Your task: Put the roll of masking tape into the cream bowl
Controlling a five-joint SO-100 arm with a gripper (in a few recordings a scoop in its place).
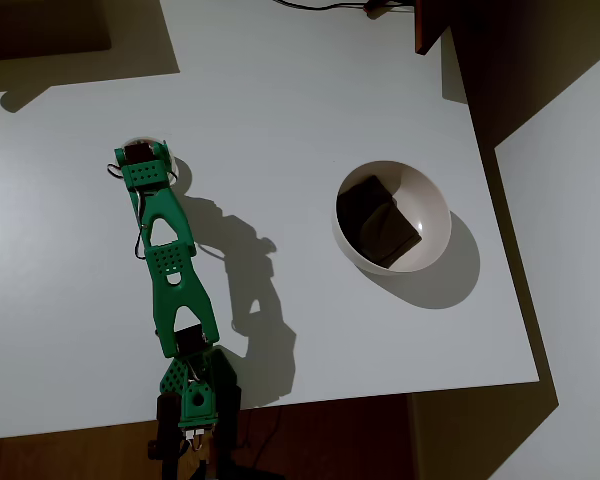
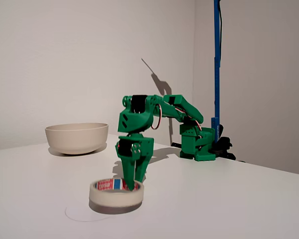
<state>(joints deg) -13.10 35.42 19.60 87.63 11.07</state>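
Overhead view: green arm [image 1: 170, 265] stretched up the picture over the white table [image 1: 280, 100], its gripper [image 1: 145, 170] covering the roll of masking tape [image 1: 145, 143] — a pale arc of the ring peeks out just above the head. The cream bowl [image 1: 392, 215] sits well apart to the right, a dark square patch [image 1: 378, 222] lying inside it. From here I cannot tell how the fingers stand. Fixed view: gripper [image 2: 132, 181] pointing straight down at the roll of masking tape [image 2: 116, 194], which is just lifted off the table [image 2: 214, 199], red and blue print showing on its inner core. The fingers look close together, one tip inside the hole, the other outside the far wall — they pinch that wall between them. The cream bowl [image 2: 76, 137] stands behind and to the left, rim towards the camera. Judgement: the step in hand is the lift. Best done with one finger inside the ring and one outside, staying firmly closed on the wall and rising high enough to clear the bowl's rim.
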